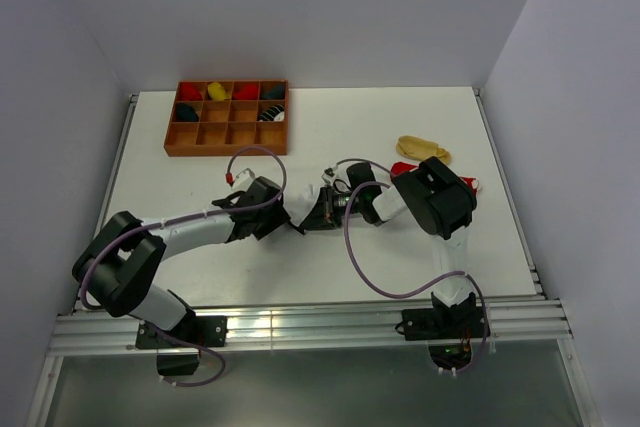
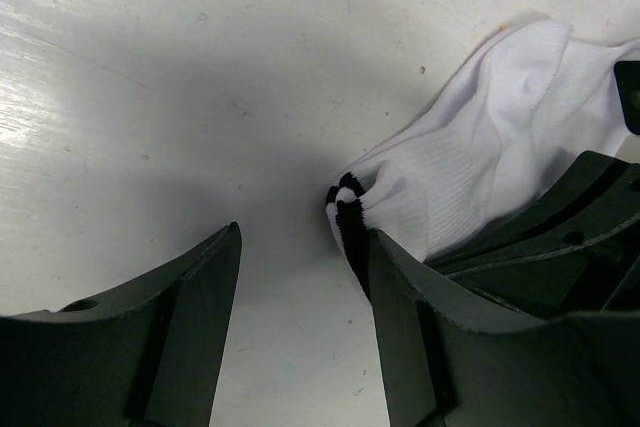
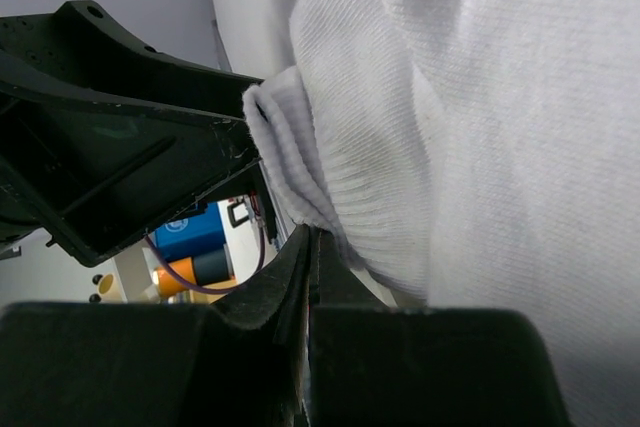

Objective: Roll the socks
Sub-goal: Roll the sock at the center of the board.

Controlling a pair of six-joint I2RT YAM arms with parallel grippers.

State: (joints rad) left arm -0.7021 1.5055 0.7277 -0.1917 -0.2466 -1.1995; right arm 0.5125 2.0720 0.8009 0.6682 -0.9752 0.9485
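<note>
The white sock [image 2: 500,147] with a black cuff [image 2: 347,212] lies on the table at mid-centre, its cuff end bunched up. My left gripper [image 2: 300,237] is open, and the cuff touches the tip of its right finger [image 2: 400,297]. My right gripper [image 3: 310,242] is shut, its tips pressed against a fold of the white sock [image 3: 450,127]; no fabric shows between them. In the top view both grippers [image 1: 296,215] [image 1: 318,209] meet over the sock and hide most of it. The tan sock [image 1: 423,147] and the red sock [image 1: 405,169] lie at the right, partly behind the right arm.
The brown wooden compartment tray [image 1: 190,144] stands at the back left, with several small rolled items in its top cells. The right arm's elbow [image 1: 440,197] covers part of the red sock. The table's edges run close to the side walls.
</note>
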